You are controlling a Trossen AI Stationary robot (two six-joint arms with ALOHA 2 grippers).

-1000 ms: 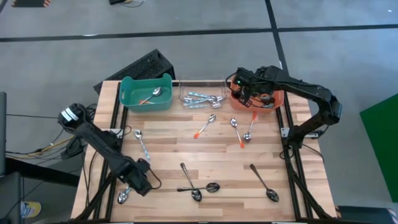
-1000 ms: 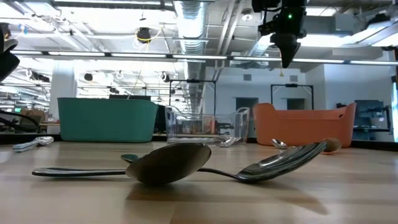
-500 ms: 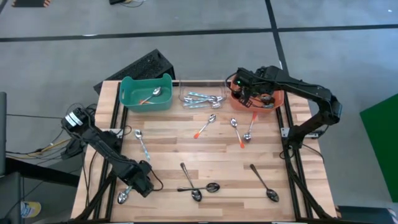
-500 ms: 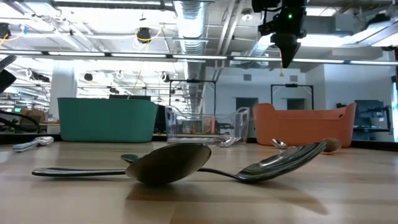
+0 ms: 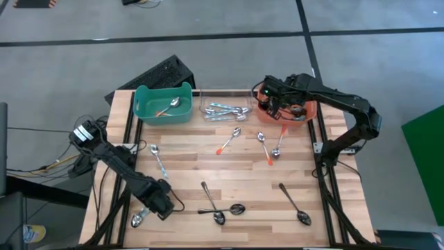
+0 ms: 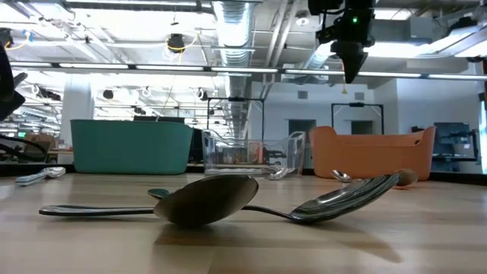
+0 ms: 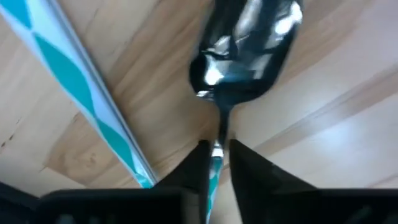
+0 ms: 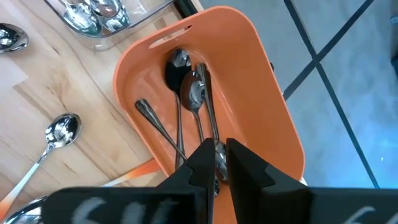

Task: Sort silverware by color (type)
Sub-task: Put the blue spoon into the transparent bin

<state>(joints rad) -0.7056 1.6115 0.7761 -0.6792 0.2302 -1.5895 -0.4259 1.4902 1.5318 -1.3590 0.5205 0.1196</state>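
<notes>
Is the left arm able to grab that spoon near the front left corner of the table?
Probably yes: the left tool is already closed around the spoon at its thin neck, nothing blocking.

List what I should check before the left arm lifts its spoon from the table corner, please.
1. Left end effector shut on the teal-handled spoon at its neck: ok.
2. Second teal-handled spoon clear of the fingers: not ok, it lies close beside one.
3. Destination, the clear bin, holds teal-handled spoons: ok.
4. Right end effector out of the way, above the orange bin: ok.
5. Right end effector empty: cannot tell.
</notes>
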